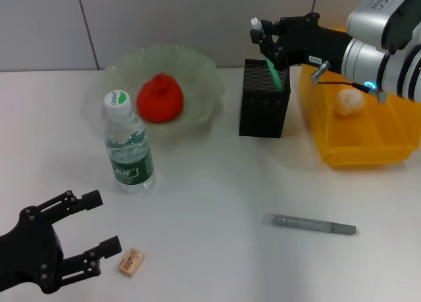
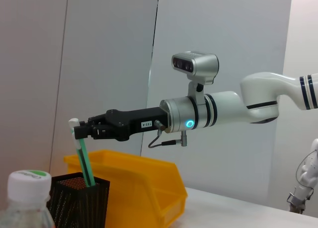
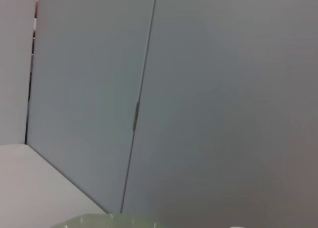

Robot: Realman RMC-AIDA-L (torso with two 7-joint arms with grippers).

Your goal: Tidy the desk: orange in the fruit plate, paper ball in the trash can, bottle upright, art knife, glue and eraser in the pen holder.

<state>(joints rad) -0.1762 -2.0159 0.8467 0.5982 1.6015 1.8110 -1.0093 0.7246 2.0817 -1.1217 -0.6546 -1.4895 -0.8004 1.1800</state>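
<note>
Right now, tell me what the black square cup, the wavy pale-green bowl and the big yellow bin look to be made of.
The black square mesh pen holder looks like metal mesh: fine perforated walls, matte finish. The wavy pale-green fruit bowl seems translucent plastic or glass; the table shows through its rim. The yellow rectangular trash bin looks like smooth moulded plastic with a slight sheen.

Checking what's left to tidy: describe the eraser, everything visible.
The eraser is a tiny tan-beige rectangular block with orange-pink marks on its top face. It lies flat on the white table near the front edge, angled slightly, in front of the upright bottle. Nothing touches it. The left gripper, jaws open, sits just beside it. It is not yet in the pen holder.
</note>
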